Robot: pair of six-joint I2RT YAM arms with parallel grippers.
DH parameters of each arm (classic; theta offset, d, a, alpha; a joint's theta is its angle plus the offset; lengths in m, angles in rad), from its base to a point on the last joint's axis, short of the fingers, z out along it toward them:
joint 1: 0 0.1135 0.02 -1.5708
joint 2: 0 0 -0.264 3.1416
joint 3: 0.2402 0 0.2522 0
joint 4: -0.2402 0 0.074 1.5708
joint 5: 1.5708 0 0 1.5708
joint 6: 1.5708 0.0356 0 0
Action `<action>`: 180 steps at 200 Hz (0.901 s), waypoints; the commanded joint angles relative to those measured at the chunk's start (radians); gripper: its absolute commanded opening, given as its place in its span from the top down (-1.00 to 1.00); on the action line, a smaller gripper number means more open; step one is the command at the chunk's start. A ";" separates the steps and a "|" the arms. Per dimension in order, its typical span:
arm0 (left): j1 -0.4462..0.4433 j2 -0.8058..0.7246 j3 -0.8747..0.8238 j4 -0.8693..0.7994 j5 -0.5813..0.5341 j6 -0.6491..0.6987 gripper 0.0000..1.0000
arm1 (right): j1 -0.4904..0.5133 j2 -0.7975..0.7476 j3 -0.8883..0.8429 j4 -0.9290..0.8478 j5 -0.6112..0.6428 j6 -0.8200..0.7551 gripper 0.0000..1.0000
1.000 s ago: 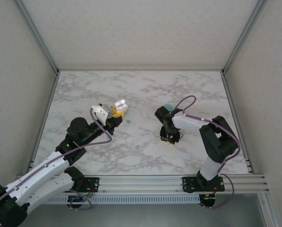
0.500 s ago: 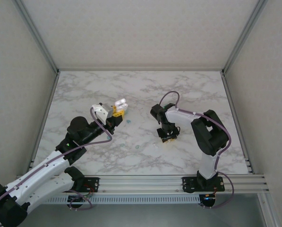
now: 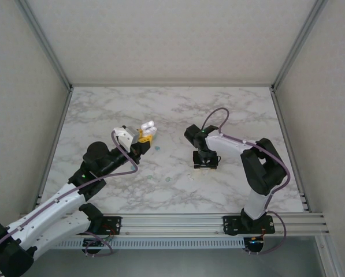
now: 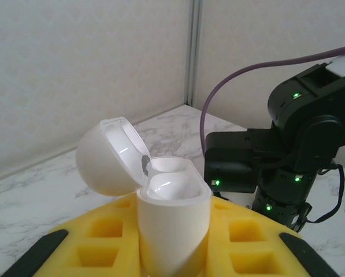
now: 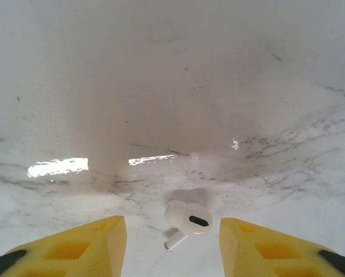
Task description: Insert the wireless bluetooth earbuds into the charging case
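One earbud (image 5: 188,220) lies on the surface (image 5: 160,86) between the spread fingers of the right tool (image 5: 172,245), untouched, stem slanting toward one finger. Left tool (image 3: 143,134), well apart from it, pinches the open case (image 4: 172,222).

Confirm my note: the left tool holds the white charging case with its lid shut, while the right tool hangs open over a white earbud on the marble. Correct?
Not quite: the left wrist view shows the lid flipped open. The left tool holds the white charging case with its lid open, while the right tool hangs open over a white earbud on the marble.
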 commanded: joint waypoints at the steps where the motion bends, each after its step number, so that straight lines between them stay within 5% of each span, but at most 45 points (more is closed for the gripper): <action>1: -0.003 0.011 0.047 0.027 0.025 0.014 0.73 | -0.005 -0.024 -0.054 0.021 -0.005 0.211 0.05; 180: -0.003 0.037 0.054 0.039 0.032 0.004 0.73 | -0.032 -0.019 -0.097 0.094 0.015 0.148 0.35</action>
